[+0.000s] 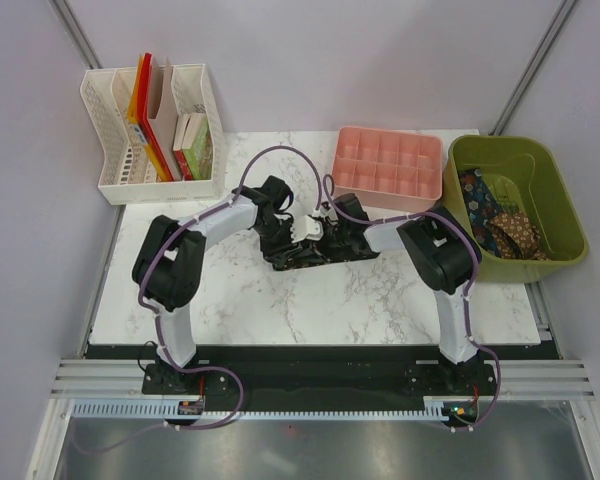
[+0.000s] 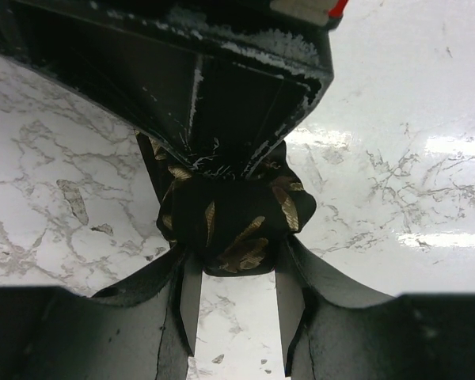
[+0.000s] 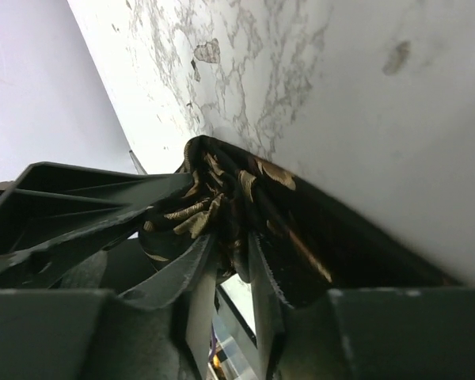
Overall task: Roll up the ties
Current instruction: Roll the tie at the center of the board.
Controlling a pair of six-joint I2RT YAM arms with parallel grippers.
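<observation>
A dark tie with gold leaf figures lies mid-table, one end wound into a small roll. My left gripper is shut on that roll, one finger on each side of it. The right gripper comes in from the opposite side, and its black body fills the top of the left wrist view. Its jaws stand a little apart, with folds of the tie between the tips. In the top view both grippers meet over the tie. More ties lie heaped in a green bin.
The green bin stands at the right edge of the marble table. A pink compartment tray sits at the back. A white file organizer holding books stands at the back left.
</observation>
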